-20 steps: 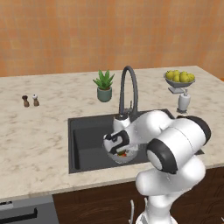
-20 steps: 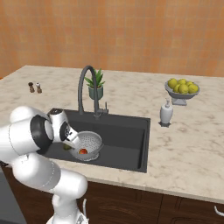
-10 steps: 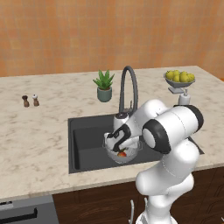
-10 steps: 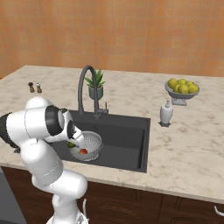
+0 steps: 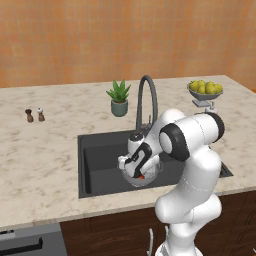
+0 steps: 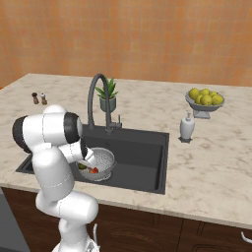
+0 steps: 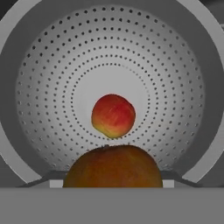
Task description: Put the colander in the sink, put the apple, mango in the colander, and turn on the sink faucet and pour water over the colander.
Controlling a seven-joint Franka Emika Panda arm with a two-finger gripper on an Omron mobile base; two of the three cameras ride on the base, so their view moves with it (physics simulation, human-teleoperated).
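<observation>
Silver-grey perforated metal fills the hand view: the colander (image 7: 43,87) seen from straight above, its rim circling the frame. On its bottom, a little off centre, lies the apple (image 7: 113,115), red with a yellow-orange flush, lying free of the fruit below it. Right at the lower edge of that view sits the mango (image 7: 113,166), seen here as a dark orange-brown dome, so close under the camera that it covers the fingertips. It appears held between the fingers above the bowl, with the jaws partly apart around it, though the contact itself is hidden.

From the left base view the gripper (image 5: 134,170) is low over the colander (image 5: 150,176), which stands in the sink (image 5: 100,165) towards its front edge, roughly midway along it. A spot of red shows in the bowl beside the hand. In the right base view the colander (image 6: 104,161) sits in the sink (image 6: 142,157) near the middle of the front edge, with the gripper (image 6: 87,166) over its near rim and red and green fruit showing just beneath.

The sink faucet (image 5: 146,100) arches up from the back edge of the basin; no water can be seen. On the marble counter (image 5: 40,150) behind it stands a potted plant (image 5: 119,97). Two small shakers (image 5: 34,115) are well to the left. A soap dispenser (image 6: 186,127) stands just right of the sink, and a footed bowl of yellow-green fruit (image 6: 204,101) is near the counter's far right.
</observation>
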